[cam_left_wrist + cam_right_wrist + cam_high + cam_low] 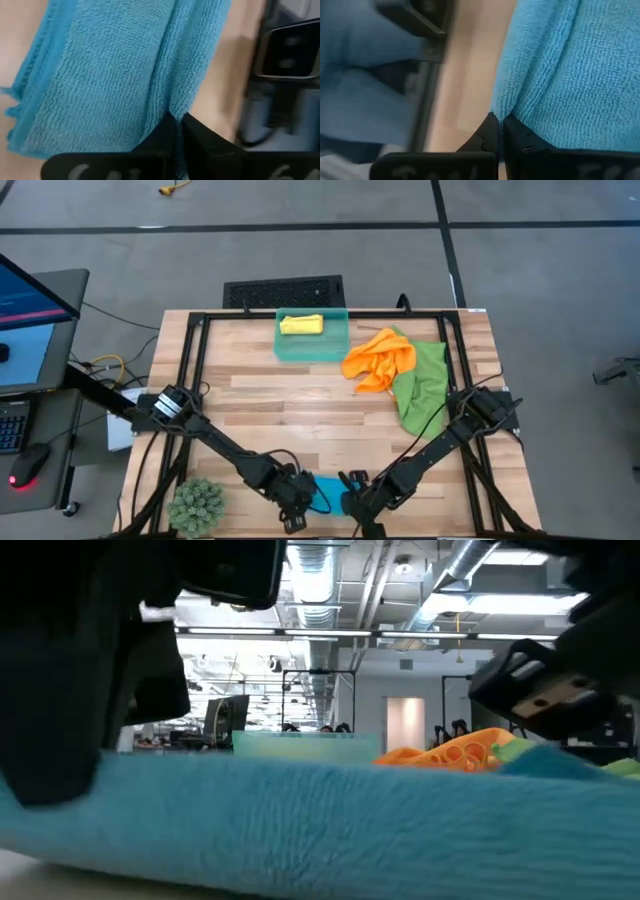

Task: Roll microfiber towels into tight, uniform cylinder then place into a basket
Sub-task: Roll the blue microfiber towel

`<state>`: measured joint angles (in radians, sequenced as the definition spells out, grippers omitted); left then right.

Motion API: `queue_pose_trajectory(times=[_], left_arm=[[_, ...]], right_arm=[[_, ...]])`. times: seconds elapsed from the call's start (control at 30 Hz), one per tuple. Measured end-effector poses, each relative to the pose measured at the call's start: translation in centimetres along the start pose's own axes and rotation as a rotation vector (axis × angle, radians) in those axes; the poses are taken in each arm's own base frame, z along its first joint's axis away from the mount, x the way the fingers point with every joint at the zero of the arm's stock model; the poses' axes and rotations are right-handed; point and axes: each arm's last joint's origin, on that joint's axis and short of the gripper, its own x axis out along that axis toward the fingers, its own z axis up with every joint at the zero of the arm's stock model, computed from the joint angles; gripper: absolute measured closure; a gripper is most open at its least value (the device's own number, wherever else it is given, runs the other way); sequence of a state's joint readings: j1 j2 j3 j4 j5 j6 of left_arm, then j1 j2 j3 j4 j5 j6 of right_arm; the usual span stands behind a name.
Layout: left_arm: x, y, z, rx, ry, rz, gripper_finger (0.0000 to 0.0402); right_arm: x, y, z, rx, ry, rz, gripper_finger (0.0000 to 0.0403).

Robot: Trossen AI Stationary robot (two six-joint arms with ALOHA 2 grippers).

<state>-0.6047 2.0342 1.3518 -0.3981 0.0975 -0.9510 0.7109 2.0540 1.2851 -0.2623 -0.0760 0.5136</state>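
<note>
Blue towel point(300, 820) is pinched by both my grippers point(177, 125) point(497, 125) at 6 o'clock. Yellow sits in basket point(312, 350); orange point(378, 360), green point(425, 385) wait.

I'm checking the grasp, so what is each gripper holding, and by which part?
Both hold the blue towel by an edge fold: the left gripper and right gripper are each shut on it.
</note>
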Motion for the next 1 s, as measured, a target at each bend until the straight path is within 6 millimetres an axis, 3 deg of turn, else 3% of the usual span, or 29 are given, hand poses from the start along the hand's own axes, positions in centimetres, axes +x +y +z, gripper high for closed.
queue_pose_trajectory(times=[0.27, 0.57, 0.77, 1.0], left_arm=[[-0.6, 0.8, 1.8, -0.09, 0.095, -0.077, 0.0393], [-1.2, 3.6, 3.6, -0.188, 0.125, 0.02, 0.0391], [-1.6, 5.0, 4.5, -0.253, 0.16, 0.03, 0.039], [-0.7, 7.2, 5.8, -0.337, 0.223, 0.024, 0.039]], right_arm=[[0.0, 0.3, 0.2, 0.019, -0.004, 0.064, 0.0388], [0.0, 0.7, 0.4, 0.012, -0.038, 0.074, 0.0387], [-0.1, 0.0, 0.9, 0.101, -0.055, 0.061, 0.0382], [-0.2, 0.1, 1.0, 0.101, -0.073, 0.054, 0.0386]])
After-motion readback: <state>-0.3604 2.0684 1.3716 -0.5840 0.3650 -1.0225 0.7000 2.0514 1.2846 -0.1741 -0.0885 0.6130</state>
